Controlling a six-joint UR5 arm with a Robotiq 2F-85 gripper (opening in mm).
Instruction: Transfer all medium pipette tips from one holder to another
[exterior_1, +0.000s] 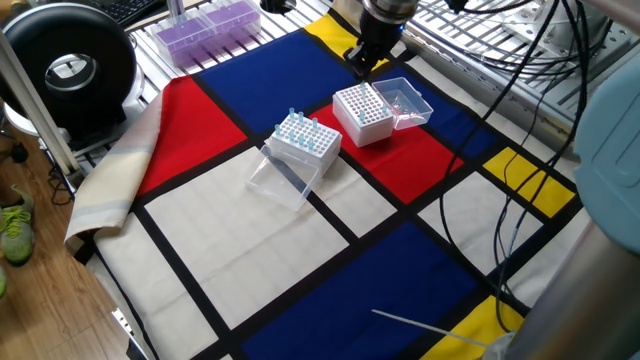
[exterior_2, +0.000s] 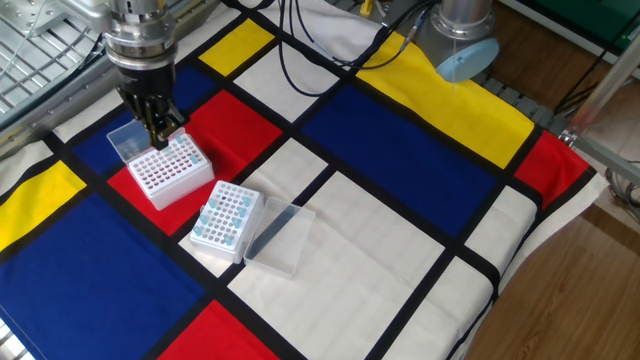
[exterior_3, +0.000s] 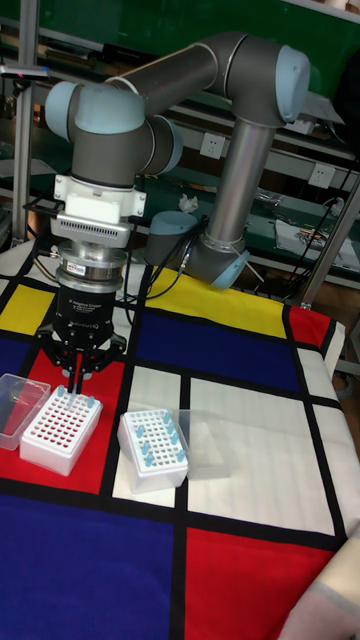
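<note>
**Gripper over the far rack on the colour-block cloth**

Bold red, blue, yellow and white squares edged in black cover the tablecloth under me, with wire shelving, hanging cables and green-backed benches around it.

The medium pipette tips are mostly in the open white rack that sits diagonally away from my gripper, on the white square. A few blue-topped tips stand along the near edge of the second white rack, right beneath my fingertips. That rack is on the red square, with its clear lid hinged open beside it.

My fingers point straight down and sit close together just above that row; I cannot tell whether they pinch a tip.

Beyond the first rack lies its own clear lid. Further off, past the cloth's edge, a box with purple contents stands next to a round black device.
</note>
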